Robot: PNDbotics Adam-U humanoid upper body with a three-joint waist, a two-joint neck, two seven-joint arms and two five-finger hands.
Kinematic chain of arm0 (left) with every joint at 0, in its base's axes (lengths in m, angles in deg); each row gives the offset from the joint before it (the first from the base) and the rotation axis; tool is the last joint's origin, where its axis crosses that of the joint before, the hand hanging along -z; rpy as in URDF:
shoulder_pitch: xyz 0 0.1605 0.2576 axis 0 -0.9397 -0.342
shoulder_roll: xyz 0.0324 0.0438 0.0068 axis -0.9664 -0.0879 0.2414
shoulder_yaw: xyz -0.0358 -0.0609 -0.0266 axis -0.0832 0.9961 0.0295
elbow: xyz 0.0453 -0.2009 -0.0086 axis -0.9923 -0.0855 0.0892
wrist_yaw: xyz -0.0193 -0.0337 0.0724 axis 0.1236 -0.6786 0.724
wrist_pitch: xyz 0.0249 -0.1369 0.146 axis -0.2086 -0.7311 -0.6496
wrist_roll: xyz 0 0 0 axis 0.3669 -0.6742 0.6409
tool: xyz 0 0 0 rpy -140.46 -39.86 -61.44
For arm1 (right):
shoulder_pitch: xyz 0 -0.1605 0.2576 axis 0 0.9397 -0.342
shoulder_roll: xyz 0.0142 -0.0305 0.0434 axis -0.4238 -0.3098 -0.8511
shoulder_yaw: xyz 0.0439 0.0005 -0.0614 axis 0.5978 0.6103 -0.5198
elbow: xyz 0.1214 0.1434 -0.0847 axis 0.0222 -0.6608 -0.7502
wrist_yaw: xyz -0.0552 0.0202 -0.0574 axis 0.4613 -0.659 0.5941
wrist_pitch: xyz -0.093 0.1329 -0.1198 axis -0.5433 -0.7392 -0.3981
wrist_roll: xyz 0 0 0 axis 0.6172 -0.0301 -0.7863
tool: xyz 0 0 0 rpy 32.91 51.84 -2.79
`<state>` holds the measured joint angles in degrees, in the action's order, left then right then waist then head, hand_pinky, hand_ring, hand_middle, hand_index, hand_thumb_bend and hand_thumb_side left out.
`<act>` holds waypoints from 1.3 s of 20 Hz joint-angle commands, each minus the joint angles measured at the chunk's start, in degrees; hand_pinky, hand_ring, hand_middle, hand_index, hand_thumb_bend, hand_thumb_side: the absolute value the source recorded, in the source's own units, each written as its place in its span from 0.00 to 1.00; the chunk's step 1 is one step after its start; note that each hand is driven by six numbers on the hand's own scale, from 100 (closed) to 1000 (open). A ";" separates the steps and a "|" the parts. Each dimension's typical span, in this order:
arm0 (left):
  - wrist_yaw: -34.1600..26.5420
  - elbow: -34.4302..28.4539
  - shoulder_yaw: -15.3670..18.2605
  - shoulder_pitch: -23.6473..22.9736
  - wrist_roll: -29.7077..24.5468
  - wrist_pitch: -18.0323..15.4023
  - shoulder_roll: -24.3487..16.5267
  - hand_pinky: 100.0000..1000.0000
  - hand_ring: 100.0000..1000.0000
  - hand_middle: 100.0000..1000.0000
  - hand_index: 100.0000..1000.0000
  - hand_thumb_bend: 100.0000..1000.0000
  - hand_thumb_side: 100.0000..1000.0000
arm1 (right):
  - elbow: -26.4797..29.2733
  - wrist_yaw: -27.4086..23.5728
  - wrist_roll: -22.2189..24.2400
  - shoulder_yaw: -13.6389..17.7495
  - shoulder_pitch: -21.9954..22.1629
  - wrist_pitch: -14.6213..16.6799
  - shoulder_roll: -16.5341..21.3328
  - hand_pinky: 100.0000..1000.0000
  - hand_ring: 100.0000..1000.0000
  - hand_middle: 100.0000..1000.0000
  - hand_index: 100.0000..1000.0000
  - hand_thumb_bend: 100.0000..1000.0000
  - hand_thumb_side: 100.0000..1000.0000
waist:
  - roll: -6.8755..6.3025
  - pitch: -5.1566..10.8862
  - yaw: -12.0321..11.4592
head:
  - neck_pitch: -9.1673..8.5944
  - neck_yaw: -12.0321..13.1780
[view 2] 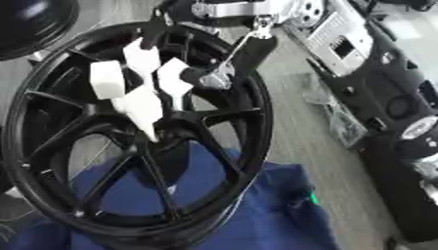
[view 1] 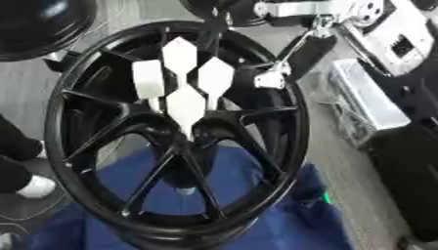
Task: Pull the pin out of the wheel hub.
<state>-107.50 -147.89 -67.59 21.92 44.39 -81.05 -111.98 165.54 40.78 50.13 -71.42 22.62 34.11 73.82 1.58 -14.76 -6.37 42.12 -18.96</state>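
Wheel hub [view 1: 175, 141] black, multi-spoke, face up on blue cloth [view 1: 282, 219]; white pins at centre, black-and-silver right hand at their upper right, grip unclear.

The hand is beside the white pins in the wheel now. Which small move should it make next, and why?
Probably curl the right hand closed at the hub. Its black-and-silver fingers are beside the white pins in the hub. The pins are in plain view, but no grasp shows yet.
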 commanded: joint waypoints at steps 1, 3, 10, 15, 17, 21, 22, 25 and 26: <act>0.23 -1.14 0.96 -0.03 0.53 -0.15 -0.83 0.80 0.61 0.68 0.80 0.22 0.80 | -0.26 0.86 1.84 0.24 -0.65 2.24 0.87 0.81 0.73 0.75 0.83 0.03 0.11 | -0.13 0.58 -0.17 | -0.74 -0.25; 0.27 -1.19 1.07 -0.11 0.71 -0.16 -0.72 0.80 0.61 0.68 0.80 0.21 0.80 | -0.60 1.36 1.87 0.18 -0.64 2.41 0.76 0.81 0.73 0.75 0.83 0.03 0.11 | -0.12 0.37 -0.32 | -0.75 -0.40; 0.38 -1.24 1.44 -0.12 1.71 -0.17 -0.42 0.80 0.61 0.68 0.80 0.21 0.80 | -1.58 2.73 1.42 0.02 -0.71 2.68 0.34 0.81 0.72 0.74 0.83 0.03 0.12 | 0.11 -0.26 -0.96 | -0.89 -1.48; 0.58 -1.56 1.55 -0.34 1.94 -0.27 -0.61 0.80 0.61 0.68 0.79 0.21 0.80 | -2.26 4.17 1.33 0.01 -0.56 3.17 0.30 0.81 0.73 0.74 0.83 0.08 0.07 | 0.25 -0.46 -1.29 | -0.90 -1.97; 0.62 -1.56 1.57 -0.42 2.03 -0.25 -0.58 0.80 0.60 0.68 0.79 0.21 0.80 | -2.41 4.86 1.35 0.15 -0.47 3.39 0.39 0.81 0.73 0.74 0.83 0.10 0.09 | 0.31 -0.51 -1.30 | -0.89 -1.94; 0.71 -1.60 1.55 -0.40 2.05 -0.20 -0.50 0.80 0.60 0.68 0.79 0.21 0.80 | -3.00 6.22 0.80 0.41 -0.36 3.72 0.50 0.81 0.73 0.74 0.83 0.12 0.09 | 0.35 -0.65 -1.31 | -1.06 -2.05; 0.74 -1.62 1.54 -0.39 2.01 -0.19 -0.49 0.80 0.60 0.67 0.79 0.21 0.80 | -3.13 6.53 0.67 0.40 -0.33 3.88 0.50 0.81 0.73 0.74 0.83 0.13 0.10 | 0.34 -0.70 -1.31 | -1.10 -2.09; 0.80 -1.62 1.55 -0.34 1.98 -0.16 -0.44 0.80 0.60 0.67 0.79 0.21 0.80 | -3.39 7.18 0.43 0.41 -0.27 4.35 0.57 0.82 0.74 0.74 0.83 0.13 0.10 | 0.35 -0.87 -1.27 | -1.15 -2.14; 0.82 -1.63 1.55 -0.32 1.97 -0.16 -0.42 0.80 0.60 0.67 0.79 0.21 0.80 | -3.45 7.30 0.37 0.43 -0.25 4.45 0.59 0.82 0.73 0.74 0.83 0.13 0.10 | 0.36 -0.93 -1.25 | -1.16 -2.15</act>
<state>-106.91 -148.26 -66.83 21.42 46.29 -81.17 -111.50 161.92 47.67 48.33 -71.73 23.10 35.93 73.24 2.05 -16.43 -7.57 41.64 -20.86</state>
